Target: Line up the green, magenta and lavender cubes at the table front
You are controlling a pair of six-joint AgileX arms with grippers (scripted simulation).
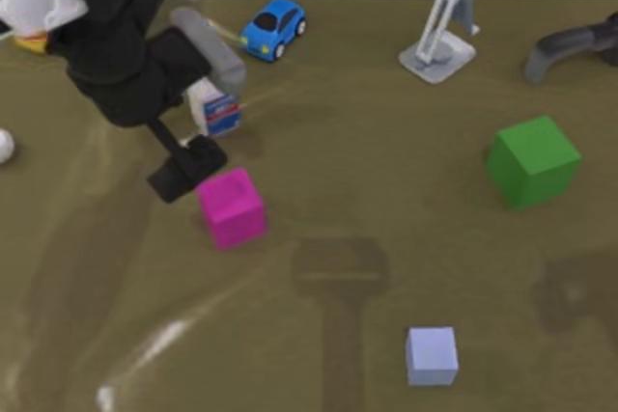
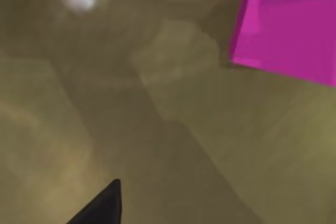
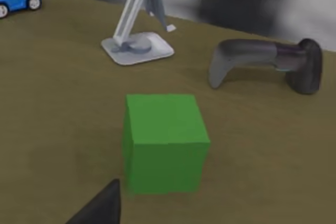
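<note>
The magenta cube (image 1: 233, 207) sits left of the table's middle. My left gripper (image 1: 193, 173) hangs open just behind and to the left of it, touching nothing; its wrist view shows one dark fingertip (image 2: 105, 205) over bare table, with the magenta cube (image 2: 289, 24) off to one side. At the right side stands the green cube (image 1: 533, 161), the largest of the three. The small lavender cube (image 1: 431, 355) lies near the front edge, right of centre. My right arm is outside the top view; its fingertip (image 3: 102, 205) hovers well away from the green cube (image 3: 165, 140), jaws open.
Along the back edge stand a blue toy car (image 1: 274, 28), a grey phone stand (image 1: 440, 36) and a dark grey handheld scanner (image 1: 570, 45). A small white box with blue and red print (image 1: 217, 108) lies under my left arm. A white ball (image 1: 5, 147) sits at the left edge.
</note>
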